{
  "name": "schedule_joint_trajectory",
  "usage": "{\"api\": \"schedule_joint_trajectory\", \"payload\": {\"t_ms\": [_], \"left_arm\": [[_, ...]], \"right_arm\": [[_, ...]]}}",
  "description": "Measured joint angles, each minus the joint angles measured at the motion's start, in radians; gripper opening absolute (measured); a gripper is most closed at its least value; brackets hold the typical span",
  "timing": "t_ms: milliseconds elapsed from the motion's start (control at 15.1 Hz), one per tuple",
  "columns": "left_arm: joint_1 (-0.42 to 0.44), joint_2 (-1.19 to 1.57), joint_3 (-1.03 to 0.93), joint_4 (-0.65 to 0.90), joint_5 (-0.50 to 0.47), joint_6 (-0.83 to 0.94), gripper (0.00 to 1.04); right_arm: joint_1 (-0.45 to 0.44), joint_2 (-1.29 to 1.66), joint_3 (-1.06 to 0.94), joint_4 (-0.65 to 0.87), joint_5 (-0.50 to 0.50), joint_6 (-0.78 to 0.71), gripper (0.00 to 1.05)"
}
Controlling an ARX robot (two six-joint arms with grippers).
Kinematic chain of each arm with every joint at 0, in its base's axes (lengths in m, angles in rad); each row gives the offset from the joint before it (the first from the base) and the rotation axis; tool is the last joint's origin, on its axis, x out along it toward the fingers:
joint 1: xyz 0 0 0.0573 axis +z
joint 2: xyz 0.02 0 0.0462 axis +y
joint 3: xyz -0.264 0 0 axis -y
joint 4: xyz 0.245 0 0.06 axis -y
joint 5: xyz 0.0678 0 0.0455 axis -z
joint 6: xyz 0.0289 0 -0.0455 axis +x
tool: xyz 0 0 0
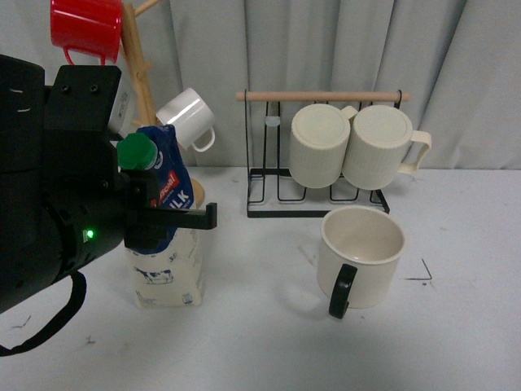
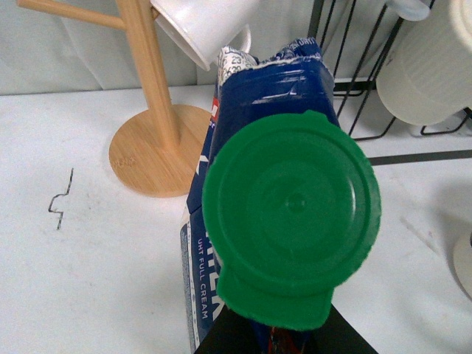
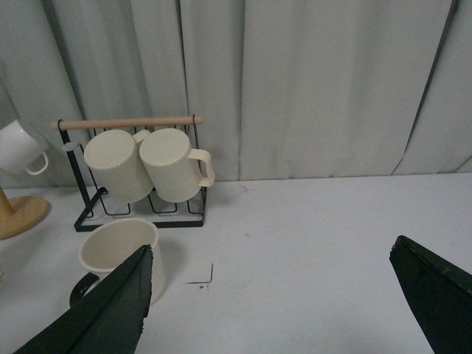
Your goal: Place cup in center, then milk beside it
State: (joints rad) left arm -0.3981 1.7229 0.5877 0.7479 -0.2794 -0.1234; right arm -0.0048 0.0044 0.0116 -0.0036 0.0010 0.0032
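The cup [image 1: 363,254], a wide cream mug with a black loop handle toward me, stands upright on the white table right of centre; the right wrist view shows it too [image 3: 118,249]. The milk [image 1: 167,244], a carton with a blue top, green cap and cream cow base, stands on the table left of the cup, apart from it. My left gripper [image 1: 167,213] is shut on the milk's upper part. In the left wrist view the green cap [image 2: 291,214] fills the middle. My right gripper [image 3: 273,302] is open and empty above the table, right of the cup.
A black wire rack [image 1: 317,195] with a wooden bar holds two ribbed cream mugs [image 1: 354,147] behind the cup. A wooden mug tree [image 1: 140,73] carries a red mug [image 1: 85,28] and a small white mug [image 1: 189,118] behind the milk. Grey curtain behind.
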Motion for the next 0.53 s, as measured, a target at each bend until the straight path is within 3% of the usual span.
{"api": "schedule_joint_trajectory", "payload": {"t_ms": [264,529], "left_arm": [[-0.134,-0.048,0.017,-0.020,-0.027,-0.009,0.04],[-0.157,0.011,0.093,-0.022,-0.092,-0.027,0.04]], "right_arm": [[0.000,0.000,0.000,0.000,0.000,0.000,0.98],[0.000,0.000,0.000,0.000,0.000,0.000,0.98]]}}
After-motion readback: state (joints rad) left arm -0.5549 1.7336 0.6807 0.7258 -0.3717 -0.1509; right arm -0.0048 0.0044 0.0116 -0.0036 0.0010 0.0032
